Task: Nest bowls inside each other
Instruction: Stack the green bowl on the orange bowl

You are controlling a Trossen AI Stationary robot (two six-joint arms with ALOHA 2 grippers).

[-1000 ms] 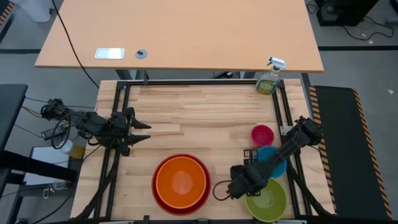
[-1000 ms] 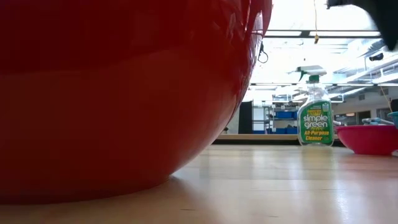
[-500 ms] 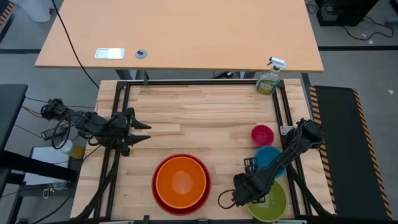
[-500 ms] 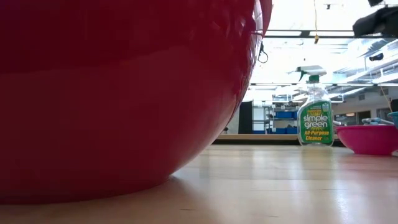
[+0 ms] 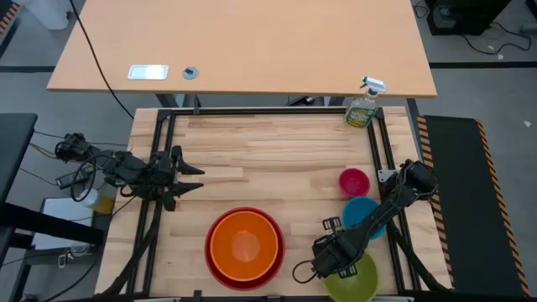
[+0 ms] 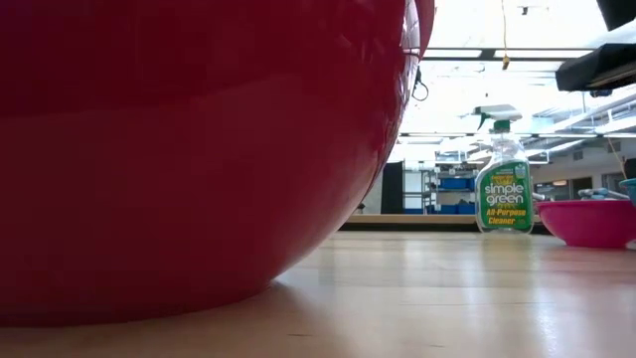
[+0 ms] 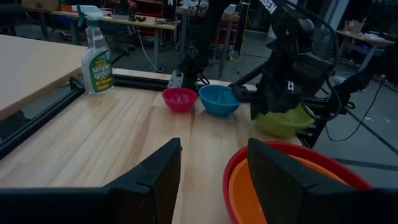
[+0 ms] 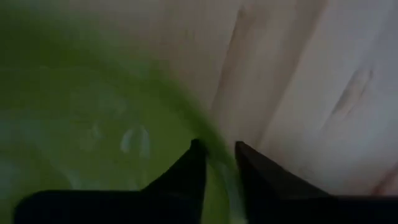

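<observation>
The orange bowl (image 5: 245,243) sits nested in the red bowl (image 5: 214,256) at the near middle; the red bowl (image 6: 199,149) fills the low view. The green bowl (image 5: 362,283) is at the near right, with the blue bowl (image 5: 366,207) and the pink bowl (image 5: 354,180) behind it, both resting on the wood. My right gripper (image 5: 336,257) points down at the green bowl's left rim and is shut on it. My left gripper (image 5: 200,179) waits open at the table's left side, holding nothing. My right gripper has the green bowl's rim (image 8: 219,169) between its two fingers, one finger (image 8: 186,171) inside the bowl and the other (image 8: 258,171) outside. The fingers come from above, pointing down, at the bowl's left side (image 7: 264,118). Whether the bowl is lifted clear, I cannot tell.
A green spray bottle (image 5: 363,105) stands at the far right corner. A black frame (image 5: 252,111) runs round the wooden top. Bare wood (image 5: 268,155) lies across the middle and far part of the table.
My right gripper has come down and toward the table's near edge, onto the green bowl's left rim, rolling a little as it went. The green bowl now sits slightly nearer the near edge than before.
</observation>
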